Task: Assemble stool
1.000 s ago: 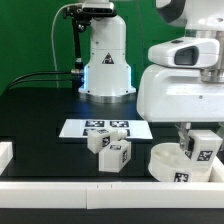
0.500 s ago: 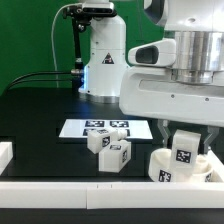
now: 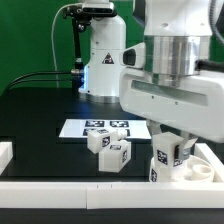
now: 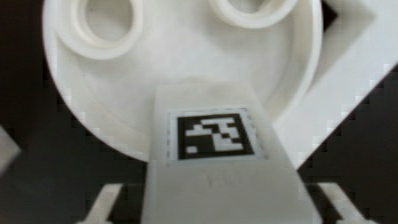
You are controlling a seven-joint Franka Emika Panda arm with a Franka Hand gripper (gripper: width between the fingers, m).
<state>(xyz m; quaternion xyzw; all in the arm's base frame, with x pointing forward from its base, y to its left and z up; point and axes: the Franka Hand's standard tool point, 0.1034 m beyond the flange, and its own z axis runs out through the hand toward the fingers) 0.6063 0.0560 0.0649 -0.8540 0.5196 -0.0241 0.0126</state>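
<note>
Arm has swung toward the exterior view's left. Pincer point(image 3: 172, 138) grasping a leg point(image 3: 167, 155), close over the seat point(image 3: 203, 170), near right on bench; contact unclear. Insertion probably next.

Ext. cam faces arm base point(image 3: 105, 62); wrist cam v. close on leg point(image 4: 217, 150) (seen in both).

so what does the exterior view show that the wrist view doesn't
Only the exterior view: two loose legs, the marker board and the arm's base. Only the wrist view: two round holes in the seat, seen close up. Both: the third leg, tag showing, at the round seat.
</note>
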